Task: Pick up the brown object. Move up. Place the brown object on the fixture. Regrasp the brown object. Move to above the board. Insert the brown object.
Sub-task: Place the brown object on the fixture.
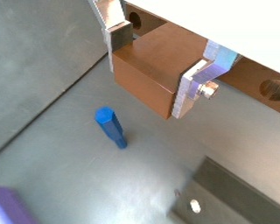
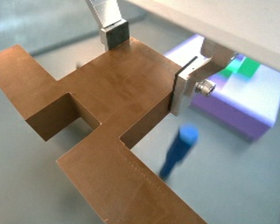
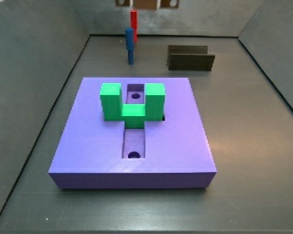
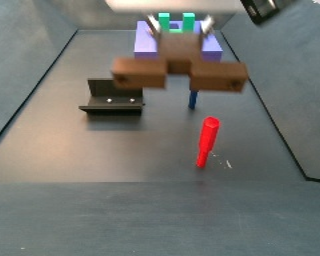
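In the side view your fixture (image 4: 113,97) sits low on the floor at left — the brown object (image 4: 180,69) hangs in the air to its right and higher, long axis running across the frame. The tool (image 2: 149,59) pinches its raised middle between both silver plates. Judged next: you carry it leftward and down, bar aligned to the fixture's channel.
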{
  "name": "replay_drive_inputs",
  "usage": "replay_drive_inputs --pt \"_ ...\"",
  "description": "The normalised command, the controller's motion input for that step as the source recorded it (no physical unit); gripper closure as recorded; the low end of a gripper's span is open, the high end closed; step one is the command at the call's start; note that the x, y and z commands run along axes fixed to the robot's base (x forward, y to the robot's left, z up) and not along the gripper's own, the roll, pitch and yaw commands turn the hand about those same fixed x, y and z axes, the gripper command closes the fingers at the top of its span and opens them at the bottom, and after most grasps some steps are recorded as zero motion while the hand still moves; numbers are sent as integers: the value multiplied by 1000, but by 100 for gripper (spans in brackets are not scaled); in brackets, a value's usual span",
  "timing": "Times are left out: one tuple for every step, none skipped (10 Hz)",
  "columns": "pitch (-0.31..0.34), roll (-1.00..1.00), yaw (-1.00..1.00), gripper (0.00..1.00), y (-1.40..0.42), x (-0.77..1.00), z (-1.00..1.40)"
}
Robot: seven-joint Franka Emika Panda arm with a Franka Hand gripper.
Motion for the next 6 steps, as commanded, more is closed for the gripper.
replay_drive_inputs --pt "-17 -971 -166 100 0 743 423" --pt "-123 -974 -111 100 0 734 280" --pt "-60 -900 -86 100 0 823 169" --pt "0 -786 -66 100 0 920 131" --pt "0 -594 -26 100 -69 980 200" --pt "40 -443 0 100 -117 1000 120"
